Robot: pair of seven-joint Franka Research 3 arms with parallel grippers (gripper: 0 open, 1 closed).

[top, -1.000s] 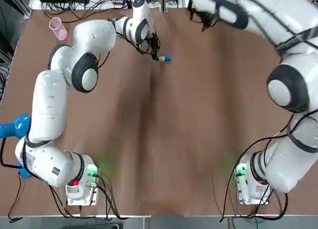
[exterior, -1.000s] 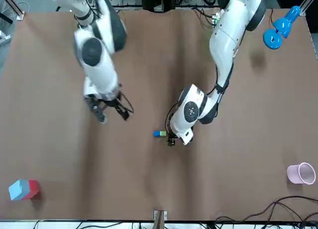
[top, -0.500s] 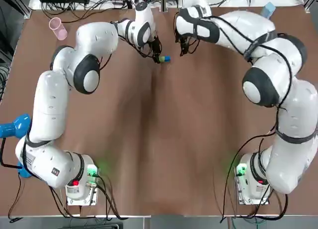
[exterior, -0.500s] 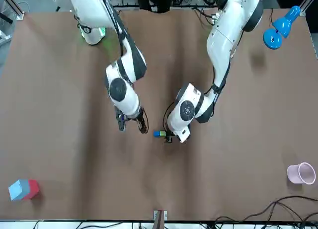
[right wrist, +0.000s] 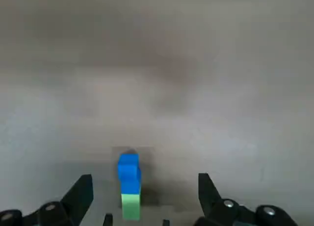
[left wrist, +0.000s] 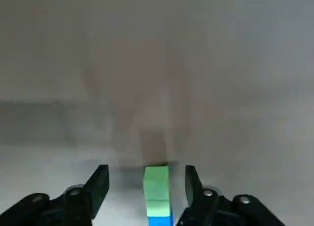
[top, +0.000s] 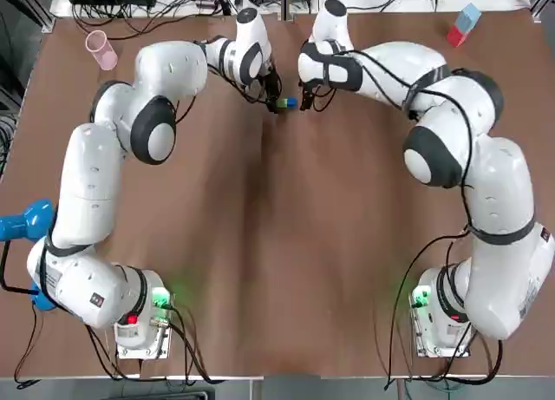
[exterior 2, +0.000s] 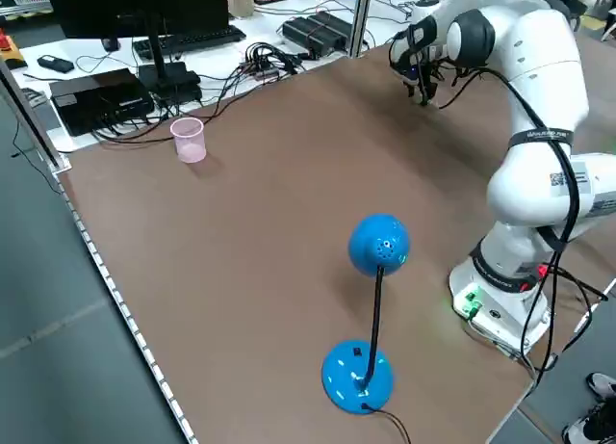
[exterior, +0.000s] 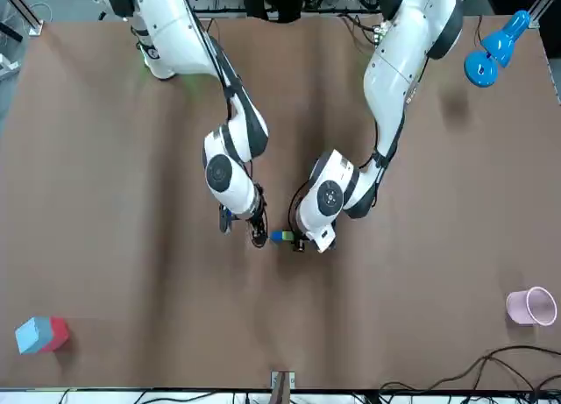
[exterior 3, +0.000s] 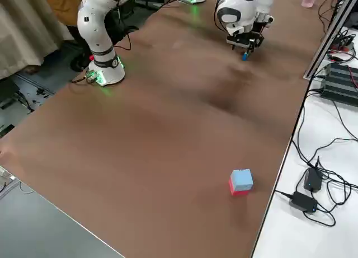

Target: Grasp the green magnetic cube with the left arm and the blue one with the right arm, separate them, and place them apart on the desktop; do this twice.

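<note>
Right gripper (exterior: 242,230) swings in beside stuck-together cubes at far side of table (top: 277,244), fingers wide. Left gripper (exterior: 300,244) wide too, around green cube (left wrist: 156,183), not squeezing. Blue cube (right wrist: 128,172) joined to it. Nothing pulled apart yet; both rounds left.

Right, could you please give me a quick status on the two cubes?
Left gripper open at green magnetic cube. Right gripper open at blue magnetic cube. Cubes joined, on brown table. Nothing blocking.
</note>
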